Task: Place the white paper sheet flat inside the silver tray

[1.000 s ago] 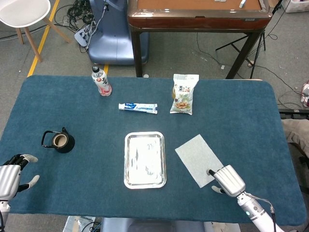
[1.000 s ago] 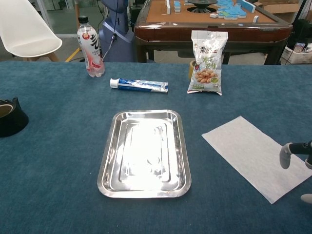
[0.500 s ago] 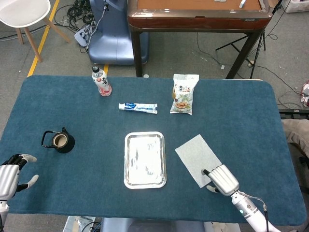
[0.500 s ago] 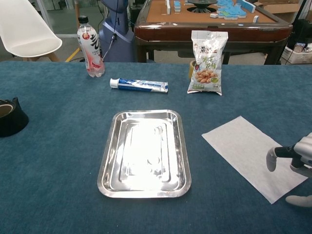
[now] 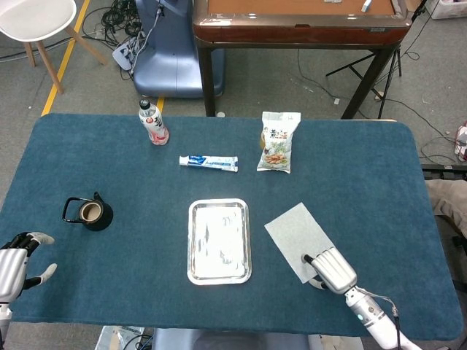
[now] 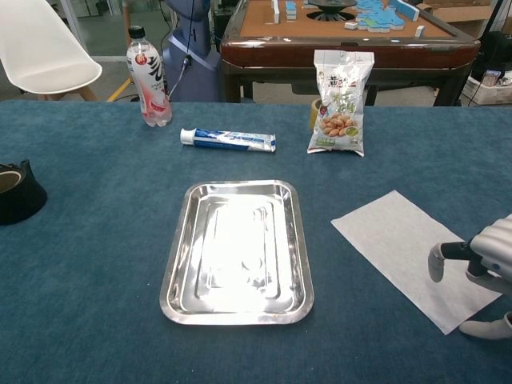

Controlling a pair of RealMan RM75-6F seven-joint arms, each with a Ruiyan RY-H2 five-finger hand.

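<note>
The white paper sheet (image 5: 299, 230) (image 6: 416, 255) lies flat on the blue table, just right of the silver tray (image 5: 219, 241) (image 6: 238, 251), which holds nothing. My right hand (image 5: 332, 270) (image 6: 482, 270) is down at the sheet's near right corner with its fingers apart and one fingertip reaching over the paper; whether it touches the sheet is unclear. My left hand (image 5: 16, 264) hovers open near the table's front left corner, far from both, and does not show in the chest view.
A black teapot sits at the left. Along the far side stand a drink bottle (image 5: 152, 122) (image 6: 148, 77), a toothpaste tube (image 5: 209, 162) (image 6: 228, 140) and a snack bag (image 5: 278, 141) (image 6: 342, 102). The table's front edge runs close to both hands.
My right hand has slid left and inward over the paper's near corner. The paper, the tray and my left hand have stayed put.
</note>
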